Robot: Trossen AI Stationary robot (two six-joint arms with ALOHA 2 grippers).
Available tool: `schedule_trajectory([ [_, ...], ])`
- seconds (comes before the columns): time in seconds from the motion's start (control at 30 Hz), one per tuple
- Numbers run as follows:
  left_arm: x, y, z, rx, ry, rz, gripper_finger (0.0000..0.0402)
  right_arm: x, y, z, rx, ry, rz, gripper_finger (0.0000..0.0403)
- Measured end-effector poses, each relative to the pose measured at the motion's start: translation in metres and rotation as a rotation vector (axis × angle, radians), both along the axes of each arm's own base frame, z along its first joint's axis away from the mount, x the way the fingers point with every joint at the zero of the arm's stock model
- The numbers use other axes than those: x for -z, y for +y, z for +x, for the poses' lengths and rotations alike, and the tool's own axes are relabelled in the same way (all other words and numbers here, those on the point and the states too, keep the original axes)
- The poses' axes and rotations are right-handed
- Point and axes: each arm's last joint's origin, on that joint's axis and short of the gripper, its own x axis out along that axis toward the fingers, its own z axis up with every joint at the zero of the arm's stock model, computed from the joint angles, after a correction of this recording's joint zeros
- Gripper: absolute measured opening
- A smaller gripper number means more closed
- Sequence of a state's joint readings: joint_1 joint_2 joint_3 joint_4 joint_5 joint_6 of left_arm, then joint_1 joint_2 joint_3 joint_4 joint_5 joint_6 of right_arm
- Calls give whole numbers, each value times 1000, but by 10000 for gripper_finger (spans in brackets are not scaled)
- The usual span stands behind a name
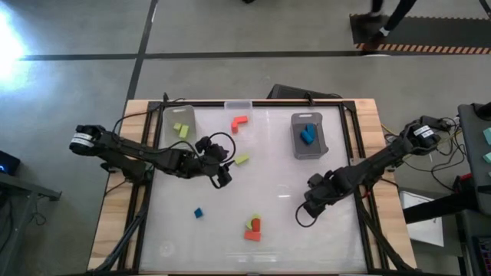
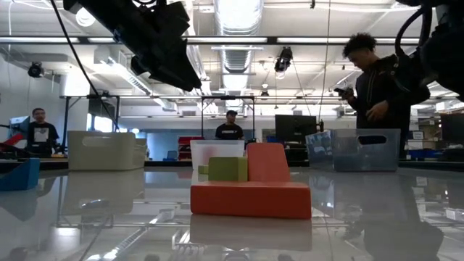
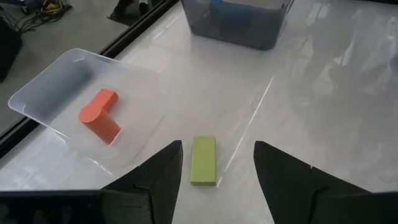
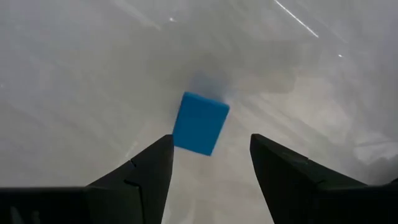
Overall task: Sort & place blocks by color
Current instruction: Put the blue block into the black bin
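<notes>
**Both arms over blocks, nothing held**

Left gripper [image 3: 216,163]: you have it above the surface left of centre; fingers [image 3: 163,171] partly open; a lime green bar [image 3: 203,160] lies flat on the surface between them, touching neither.

Right gripper [image 4: 210,163]: yours sits over the right half of the surface; fingers [image 4: 149,165] apart; a blue block [image 4: 199,122] lies ahead of the tips, near the gap, not gripped.

Clear bin, far middle [image 3: 41,90]: two orange-red blocks inside, touching in an L.

Clear bin, far left [image 1: 166,130]: lime green pieces [image 1: 182,129] inside; you cannot count them with certainty.

Grey bin, far right [image 1: 320,142]: blue blocks [image 1: 308,133] inside.

Loose on the surface: a small blue cube [image 1: 198,212] toward the near left; a cluster at near centre, seen in the low view as an orange-red flat bar [image 2: 250,199] with a lime green block [image 2: 226,169] and an orange-red wedge [image 2: 268,162] behind it, the two just beside each other.

Room beyond: you will see a person in dark clothing [image 2: 377,87] standing behind the grey bin; others farther off.
</notes>
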State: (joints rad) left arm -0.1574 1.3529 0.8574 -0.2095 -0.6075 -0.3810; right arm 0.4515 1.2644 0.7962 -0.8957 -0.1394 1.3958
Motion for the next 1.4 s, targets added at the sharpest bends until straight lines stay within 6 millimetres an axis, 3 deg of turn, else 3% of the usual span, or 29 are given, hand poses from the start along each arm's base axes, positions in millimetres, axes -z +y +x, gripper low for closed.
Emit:
schedule_trajectory([
  [0.23, 0, 0, 0, 1, 1, 2, 183, 4, 7, 7, 36, -38, 23, 203],
  [0.57, 0, 0, 0, 0, 2, 5, 183, 39, 15, 16, -5, 106, 6, 201],
  [0.83, 0, 0, 0, 0, 1, 5, 183, 44, 17, 18, -8, 121, 3, 128],
  [1.1, 0, 0, 0, -1, 2, 4, 183, 29, 14, 18, 7, 64, 18, 122],
  [1.27, 0, 0, 0, -2, 2, 3, 183, 0, 9, 37, -6, -46, -8, 122],
  [1.4, 1, 0, 0, -3, 1, 2, 183, -31, -8, 55, -52, -83, -89, 126],
])
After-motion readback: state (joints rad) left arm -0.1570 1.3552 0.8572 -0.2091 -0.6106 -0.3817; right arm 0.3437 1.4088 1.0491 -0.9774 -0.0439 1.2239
